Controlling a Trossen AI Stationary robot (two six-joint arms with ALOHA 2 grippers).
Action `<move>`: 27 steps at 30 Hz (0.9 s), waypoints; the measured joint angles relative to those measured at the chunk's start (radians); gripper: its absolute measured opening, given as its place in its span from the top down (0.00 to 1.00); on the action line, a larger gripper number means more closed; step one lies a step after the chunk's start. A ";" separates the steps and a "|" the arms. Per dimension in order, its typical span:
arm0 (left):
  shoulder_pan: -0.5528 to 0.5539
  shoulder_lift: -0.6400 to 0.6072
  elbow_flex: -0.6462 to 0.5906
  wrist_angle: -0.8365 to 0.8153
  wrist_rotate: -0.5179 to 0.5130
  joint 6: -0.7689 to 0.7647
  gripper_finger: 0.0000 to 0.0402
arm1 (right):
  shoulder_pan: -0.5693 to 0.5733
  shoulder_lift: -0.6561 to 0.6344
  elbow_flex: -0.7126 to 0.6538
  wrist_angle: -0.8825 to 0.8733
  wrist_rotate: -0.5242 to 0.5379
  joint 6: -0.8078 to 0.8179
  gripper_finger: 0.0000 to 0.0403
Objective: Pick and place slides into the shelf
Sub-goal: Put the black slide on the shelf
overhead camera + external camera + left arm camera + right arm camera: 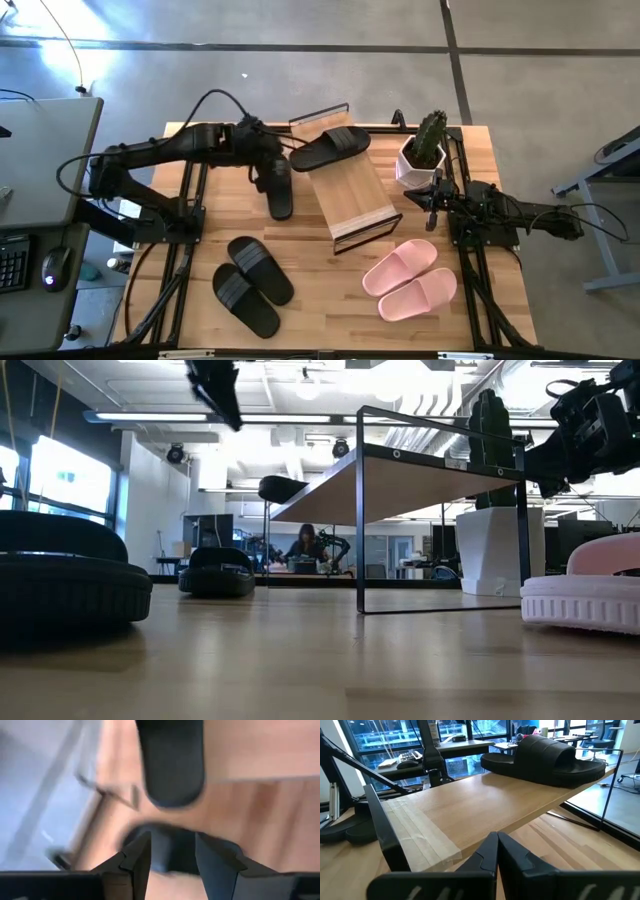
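Observation:
The slat-board shelf (350,195) (420,470) stands mid-table. One black slide (330,148) (545,755) lies sole-down on its top board, toward the far end. A second black slide (279,195) (215,572) lies flat on the table by the shelf's left side. My left gripper (265,168) (172,837) hangs open above that slide's far end, raised well off the table (215,390). My right gripper (432,195) (496,840) is shut, waiting at the shelf's right side. A black pair (250,285) and a pink pair (410,282) lie near the front edge.
A white pot with a cactus (420,160) (490,550) stands at the far right corner, just beyond my right gripper. A desk with a keyboard and mouse (55,265) sits left of the table. A person (305,550) sits far off in the room.

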 joint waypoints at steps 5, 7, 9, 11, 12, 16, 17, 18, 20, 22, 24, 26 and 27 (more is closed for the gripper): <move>0.000 0.044 -0.008 -0.124 0.006 -0.153 0.73 | 0.000 0.000 0.000 0.003 0.001 0.003 1.00; 0.000 0.065 -0.033 -0.117 0.003 -0.156 0.76 | 0.000 0.000 0.000 0.004 0.001 0.003 1.00; 0.000 0.085 -0.070 -0.118 0.003 -0.151 0.80 | 0.000 0.000 0.000 0.002 0.001 0.003 1.00; 0.000 0.101 -0.121 -0.095 -0.007 -0.150 0.83 | 0.000 0.000 0.000 0.000 0.000 0.003 1.00; 0.000 0.107 -0.149 -0.080 -0.013 -0.150 0.84 | 0.000 0.002 0.000 0.001 0.000 0.003 1.00; 0.000 0.112 -0.240 0.010 -0.028 -0.149 0.88 | 0.000 0.003 0.000 0.000 0.000 0.006 1.00; 0.000 0.113 -0.259 0.034 -0.044 -0.149 0.88 | 0.000 0.004 0.000 0.000 0.000 0.006 1.00; 0.000 0.113 -0.279 0.057 -0.061 -0.149 0.89 | 0.000 0.005 0.000 0.000 0.000 0.006 1.00; -0.006 0.113 -0.314 0.094 -0.096 -0.147 0.89 | 0.000 0.006 0.000 0.000 0.000 0.006 1.00; -0.017 0.113 -0.350 0.131 -0.146 -0.147 0.89 | 0.000 0.006 0.000 0.000 0.000 0.011 1.00; -0.042 0.113 -0.384 0.169 -0.196 -0.147 0.88 | 0.000 0.006 0.000 0.000 -0.001 0.023 1.00; -0.073 0.109 -0.414 0.185 -0.239 -0.148 0.87 | 0.000 0.006 0.000 0.000 -0.001 0.029 1.00; -0.091 0.108 -0.428 0.202 -0.261 -0.148 0.87 | 0.000 0.006 0.000 0.000 -0.001 0.029 1.00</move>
